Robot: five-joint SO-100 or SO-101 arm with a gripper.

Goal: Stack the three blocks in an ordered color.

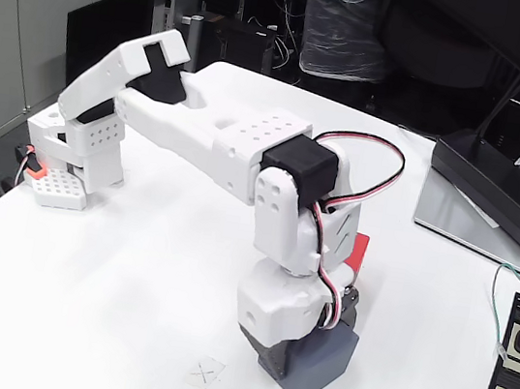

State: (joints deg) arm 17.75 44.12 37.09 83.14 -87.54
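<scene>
In the fixed view the white arm (220, 135) reached from its base at the left across the white table (110, 280) and bent down at the wrist near the lower right. The gripper (314, 354) pointed down onto the grey cube (324, 368), which sat on the table close to the front edge; the wrist body hid the fingers, so I could not tell whether they were parted or closed on the cube. A red cube (359, 253) showed partly behind the wrist, just above the grey one in the picture, and whether the two touched was unclear. A faint X mark (205, 373) lay on the table left of the grey cube. A black power brick (501, 187) rested at the right, with a power strip (516, 365) nearer the right edge
</scene>
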